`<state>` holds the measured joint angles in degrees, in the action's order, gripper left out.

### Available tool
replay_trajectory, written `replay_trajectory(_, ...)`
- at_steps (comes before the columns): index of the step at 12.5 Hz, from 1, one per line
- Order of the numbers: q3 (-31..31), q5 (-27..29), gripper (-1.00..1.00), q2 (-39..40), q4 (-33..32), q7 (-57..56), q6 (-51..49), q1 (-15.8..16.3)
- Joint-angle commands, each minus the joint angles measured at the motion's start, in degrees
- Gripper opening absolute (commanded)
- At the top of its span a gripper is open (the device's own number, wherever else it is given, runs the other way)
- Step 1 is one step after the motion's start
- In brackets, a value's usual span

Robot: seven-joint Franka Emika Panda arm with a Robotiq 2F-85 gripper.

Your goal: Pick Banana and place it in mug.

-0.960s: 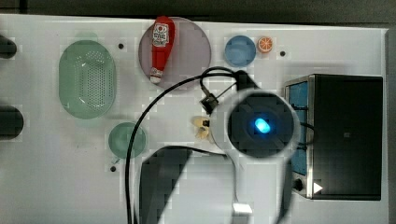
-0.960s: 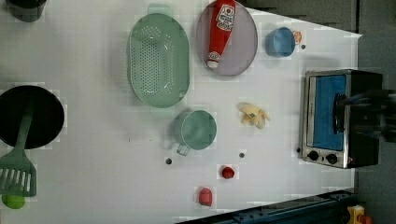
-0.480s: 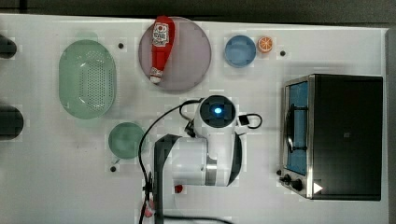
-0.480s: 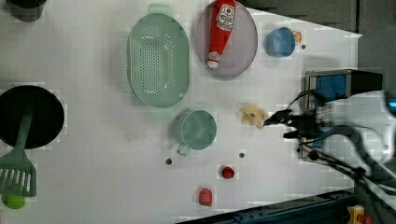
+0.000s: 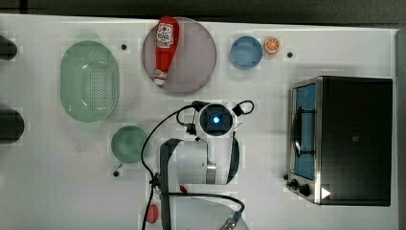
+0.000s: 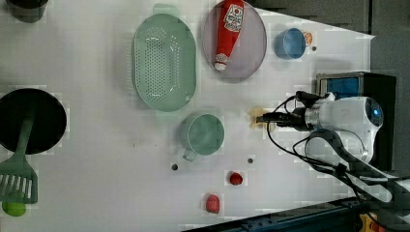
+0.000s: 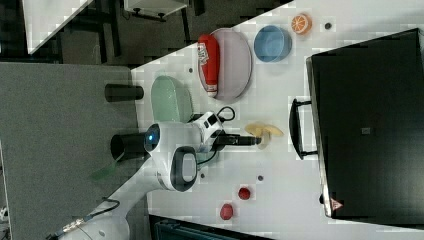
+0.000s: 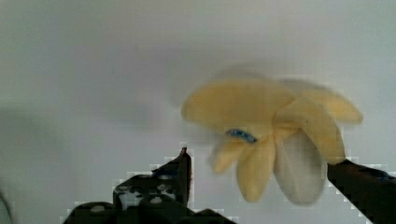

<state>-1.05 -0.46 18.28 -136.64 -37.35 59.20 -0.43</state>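
Wrist view has the gripper (image 8: 261,186) spread wide with the banana (image 8: 271,135) lying on the table (image 8: 93,70) between its fingers, straddled ready for a pinch; the mug (image 6: 203,134) waits nearby, to the left view's left

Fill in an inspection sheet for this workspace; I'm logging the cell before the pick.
Surface: white table, a few dark dots.
Job's things: banana lying on the table; mug upright, nothing seen inside.
Clutter: basket, ketchup bottle on plate, blue cup, orange slice, oven, two red pieces, black utensil holder, spatula.
Hand: open, fingers either side of the banana.
Cables: black loops along the arm.
Surroundings: grey panel.
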Motion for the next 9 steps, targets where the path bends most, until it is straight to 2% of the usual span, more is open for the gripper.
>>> replay_trajectory(1,-0.9,0.0,1.00,2.4,-0.3,-5.5,2.0,-0.5)
replay_trajectory(4,-0.8,0.0,1.00,4.0,-0.7,-5.5,5.2,-0.4)
replay_trajectory(6,-0.8,0.0,0.43,4.0,-0.9,-5.5,5.3,-0.4)
replay_trajectory(9,-0.9,0.0,-0.26,3.1,-1.1,-5.5,5.3,-0.4)
